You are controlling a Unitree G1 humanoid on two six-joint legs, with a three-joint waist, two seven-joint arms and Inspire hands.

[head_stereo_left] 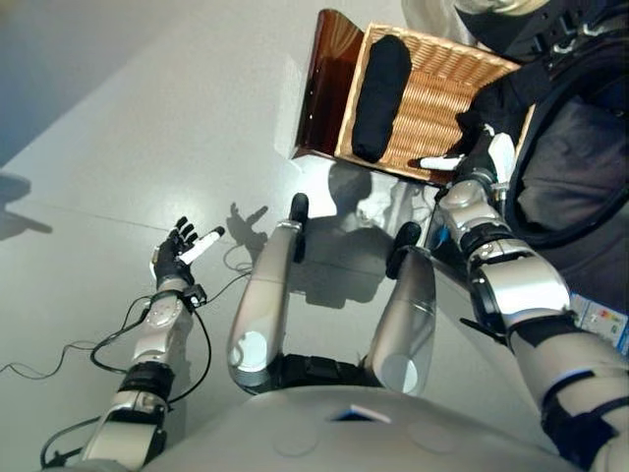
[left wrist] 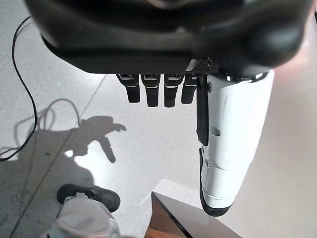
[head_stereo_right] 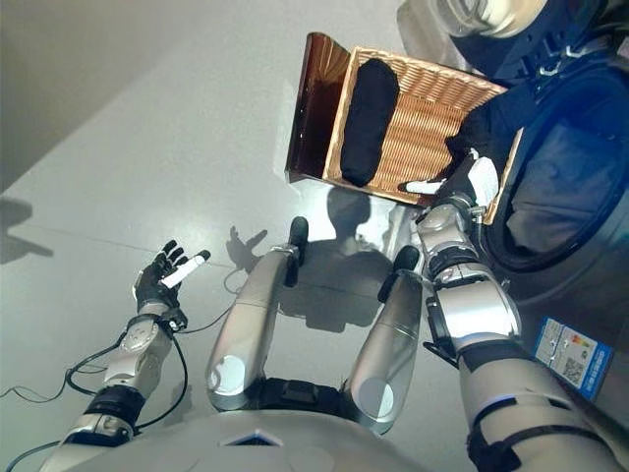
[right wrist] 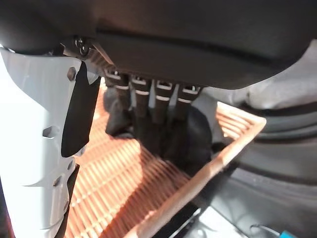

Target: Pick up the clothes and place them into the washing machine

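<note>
A wicker basket (head_stereo_left: 437, 69) stands on the floor ahead, beside the washing machine (head_stereo_right: 600, 295) on the right. A rolled black cloth (head_stereo_left: 381, 93) lies along the basket's left side. A second black cloth (head_stereo_right: 486, 123) is heaped at the basket's right edge, toward the machine's round opening. My right hand (head_stereo_left: 479, 162) hovers over that corner; in the right wrist view its fingers (right wrist: 161, 99) reach straight down onto the black cloth (right wrist: 185, 141), thumb held wide, open. My left hand (head_stereo_left: 177, 256) hangs open and empty over the floor at the lower left.
The machine's dark drum opening (head_stereo_right: 555, 211) holds dark fabric. The basket's glossy brown end panel (head_stereo_left: 324, 88) faces left. A label sticker (head_stereo_right: 565, 359) marks the machine's front. Grey floor stretches to the left.
</note>
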